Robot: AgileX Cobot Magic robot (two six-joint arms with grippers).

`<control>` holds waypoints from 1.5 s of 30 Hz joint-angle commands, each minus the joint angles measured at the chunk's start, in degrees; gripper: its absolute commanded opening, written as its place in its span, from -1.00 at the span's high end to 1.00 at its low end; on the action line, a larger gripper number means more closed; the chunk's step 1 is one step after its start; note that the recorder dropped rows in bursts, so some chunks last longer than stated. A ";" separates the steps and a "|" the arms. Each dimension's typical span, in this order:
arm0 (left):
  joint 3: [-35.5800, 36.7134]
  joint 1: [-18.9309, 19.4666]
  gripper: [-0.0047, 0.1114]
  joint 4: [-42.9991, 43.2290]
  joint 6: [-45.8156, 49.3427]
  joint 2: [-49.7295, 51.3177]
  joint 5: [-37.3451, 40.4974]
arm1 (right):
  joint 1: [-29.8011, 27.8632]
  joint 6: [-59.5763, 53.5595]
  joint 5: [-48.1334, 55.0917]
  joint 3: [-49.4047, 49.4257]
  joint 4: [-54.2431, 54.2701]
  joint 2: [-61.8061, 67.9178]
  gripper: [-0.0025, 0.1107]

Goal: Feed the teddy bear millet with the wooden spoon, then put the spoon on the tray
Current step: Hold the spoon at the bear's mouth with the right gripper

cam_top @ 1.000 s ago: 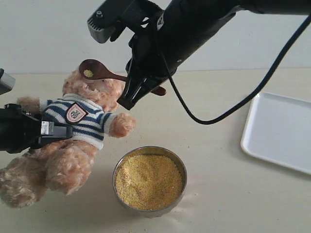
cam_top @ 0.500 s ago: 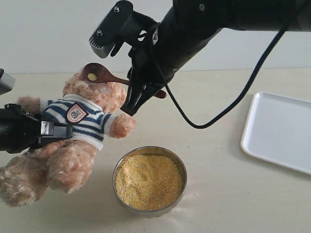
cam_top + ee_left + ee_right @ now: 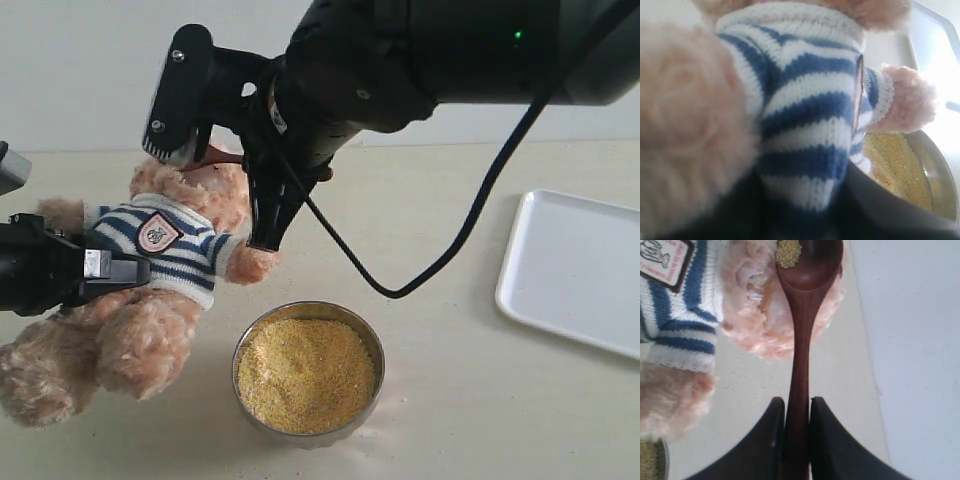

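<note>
Right gripper is clamped on the slim handle of the wooden spoon, with one dark finger on each side. A small clump of millet sits in the spoon's bowl, which lies against the fluffy head of the teddy bear. Beside the spoon are the bear's striped shirt and chest badge.
</note>
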 commanded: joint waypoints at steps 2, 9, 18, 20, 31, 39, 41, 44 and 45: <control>0.11 -0.26 0.83 -0.31 0.02 -0.07 1.49 | 1.22 6.71 2.54 -0.23 -9.87 -0.23 0.96; 0.11 -0.26 0.83 -0.31 0.02 -0.07 1.85 | 1.22 5.34 5.79 -0.23 -10.00 -0.23 0.96; 0.11 -0.26 0.83 -0.31 0.02 -0.07 1.97 | 3.96 6.46 6.51 -0.23 -14.51 -0.23 0.96; 0.11 -0.26 0.83 -0.31 0.02 -0.07 2.13 | 3.96 7.87 7.52 -0.23 -16.25 -0.23 0.96; 0.11 -0.26 0.83 -0.31 0.02 -0.07 2.13 | 3.96 8.28 8.15 -0.23 -16.74 -0.23 0.96; 0.11 -0.26 0.83 -0.31 0.21 -0.07 2.13 | 3.96 13.11 8.38 -0.23 -12.90 -0.23 0.96; 0.11 -0.26 0.83 -0.31 0.21 -0.07 2.13 | 3.96 14.68 8.60 -0.23 -12.90 -0.33 0.96; 0.11 -0.26 0.83 -0.31 0.22 -0.07 1.91 | 3.96 16.70 8.60 -0.23 -12.90 -0.92 0.96; 0.11 -0.26 0.83 -0.31 0.22 -0.07 1.91 | 3.96 17.40 8.75 -0.23 -12.87 -1.28 0.96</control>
